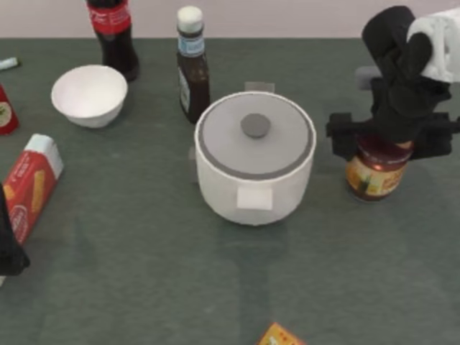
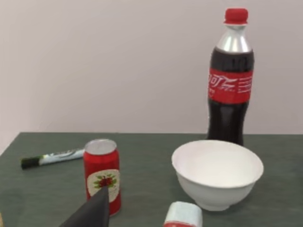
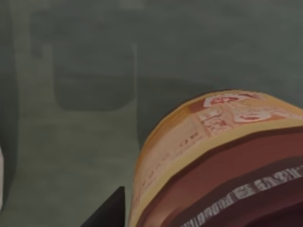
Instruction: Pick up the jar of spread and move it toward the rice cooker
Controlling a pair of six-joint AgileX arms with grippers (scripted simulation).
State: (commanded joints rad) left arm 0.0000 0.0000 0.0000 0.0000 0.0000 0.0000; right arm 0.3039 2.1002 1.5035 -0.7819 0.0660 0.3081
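The jar of spread, short with a maroon lid and yellow-orange label, is to the right of the rice cooker, with a narrow gap between them. My right gripper comes down from above and is shut on the jar at its lid. In the right wrist view the jar fills the lower right of the picture, and one dark fingertip lies against its label. The cooker is a big white pot with a grey knobbed lid. My left gripper is parked at the table's left edge, open and holding nothing.
A tall brown sauce bottle stands just behind the cooker. A cola bottle and a white bowl are at the back left. A red carton, a red can and a marker are on the left. An orange packet lies at the front edge.
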